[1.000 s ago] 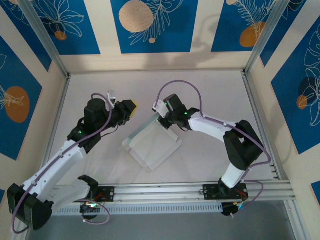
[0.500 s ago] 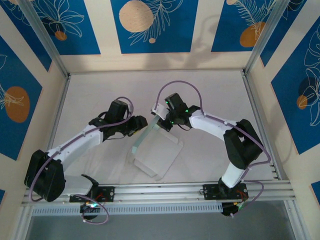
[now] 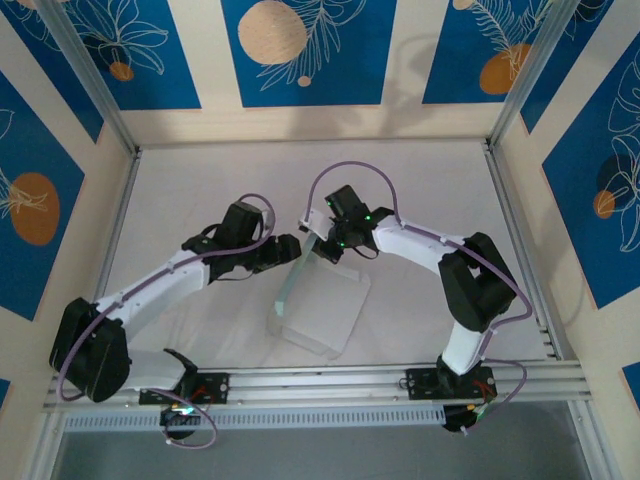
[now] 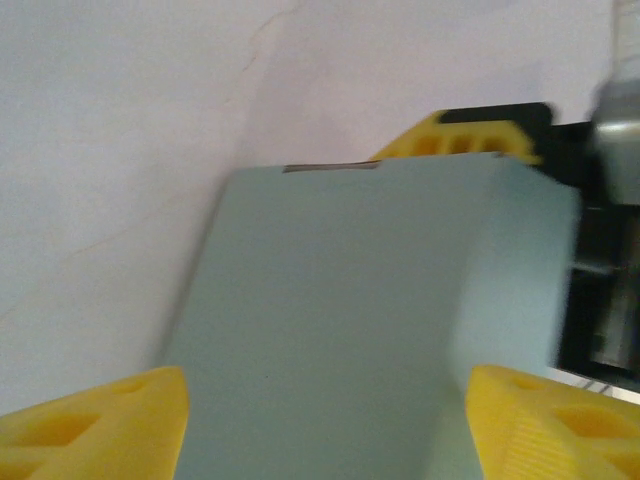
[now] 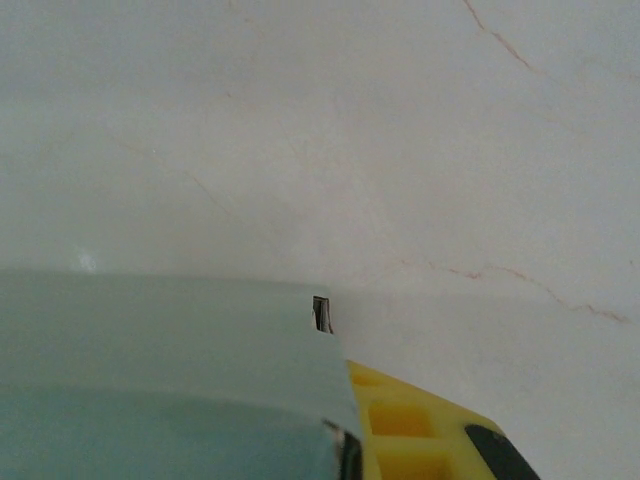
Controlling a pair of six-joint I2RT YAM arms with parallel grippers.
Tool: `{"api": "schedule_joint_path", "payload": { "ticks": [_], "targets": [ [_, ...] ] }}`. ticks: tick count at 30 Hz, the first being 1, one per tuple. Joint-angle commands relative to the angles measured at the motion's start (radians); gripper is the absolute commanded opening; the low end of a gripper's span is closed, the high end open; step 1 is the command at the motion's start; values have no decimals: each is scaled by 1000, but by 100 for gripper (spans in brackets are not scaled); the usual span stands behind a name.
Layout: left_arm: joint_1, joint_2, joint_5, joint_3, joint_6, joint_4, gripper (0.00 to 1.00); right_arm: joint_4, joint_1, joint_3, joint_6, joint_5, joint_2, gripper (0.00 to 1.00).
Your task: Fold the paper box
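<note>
Near the middle of the desk [image 3: 200, 180], the paper box [image 3: 325, 315] is seen partly folded. Its broad panel lies flat on the surface, while one side panel [image 3: 288, 284] is stood up on edge along the left of it. The far upper corner of that raised panel is pinched by the right tool [image 3: 318, 243], whose jaws are closed tight on the thin card. In the right wrist view the mint-green card [image 5: 150, 360] is seen lying right against a yellow finger [image 5: 410, 430]. This grip appears to be what holds the panel upright, since thin card could be expected to fall back flat along its crease if let go.

The left tool [image 3: 290, 250] is set just beside the same panel, from the opposite side. In the left wrist view its yellow fingers [image 4: 95, 420] are spread wide, one on each side of the green face, and no contact with the card can be made out. The wide stance is judged to be a readying for a grasp across the panel, or for a push on it, so that the fold can be set or a flap brought round. Slots and flaps cannot be told apart in these views. The fold is judged to be at an early stage, with most of the card not yet raised.
</note>
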Motion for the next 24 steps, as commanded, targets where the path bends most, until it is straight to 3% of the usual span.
{"api": "schedule_joint_path", "payload": {
  "ticks": [1,5,18,24],
  "targets": [
    [-15,-31,57,-12,37,67,76,-23,16,41,-30,-51,19,11],
    [-15,-11,106,-31,25,107,76,-32,18,52,-36,-60,28,11],
    [-18,65,43,-36,78,26,71,-40,28,72,-34,-48,54,17],
    [-17,73,40,-67,79,27,59,-37,32,71,-41,-39,53,21]
  ]
}}
